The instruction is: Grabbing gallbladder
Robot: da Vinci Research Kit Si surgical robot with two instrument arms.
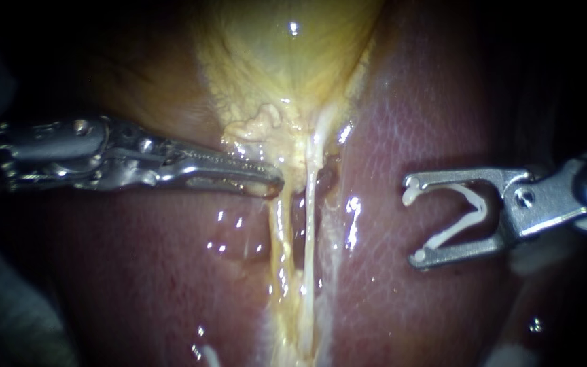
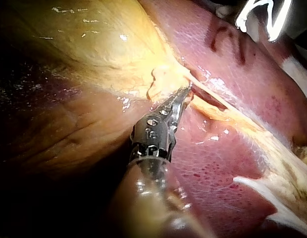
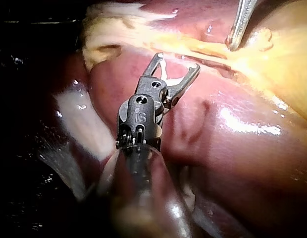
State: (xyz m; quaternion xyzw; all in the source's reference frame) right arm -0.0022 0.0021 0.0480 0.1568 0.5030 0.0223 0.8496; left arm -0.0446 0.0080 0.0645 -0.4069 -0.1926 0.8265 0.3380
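Observation:
The yellow gallbladder (image 1: pixel 287 54) lies at the top centre between lobes of red liver (image 1: pixel 416 109). Its fatty neck narrows into two pale strands (image 1: pixel 307 238) running down. My left instrument (image 1: pixel 274 183) comes in from the left; its long jaws lie together, with their tip pinching yellow tissue at the gallbladder's neck. The same grip shows in the left wrist view (image 2: pixel 185 93). My right instrument (image 1: pixel 413 228) hovers over the liver, to the right of the strands and apart from them. Its jaws stand wide and carry a white clip (image 1: pixel 470 211) between them.
Liver (image 2: pixel 228 163) surrounds the neck on both sides, wet and glistening. In the right wrist view my right instrument (image 3: pixel 177 61) sits above a liver lobe, and my left instrument's tip (image 3: pixel 231 43) rests ahead of it on yellow tissue. Whitish tissue (image 3: pixel 79 119) lies beside its shaft.

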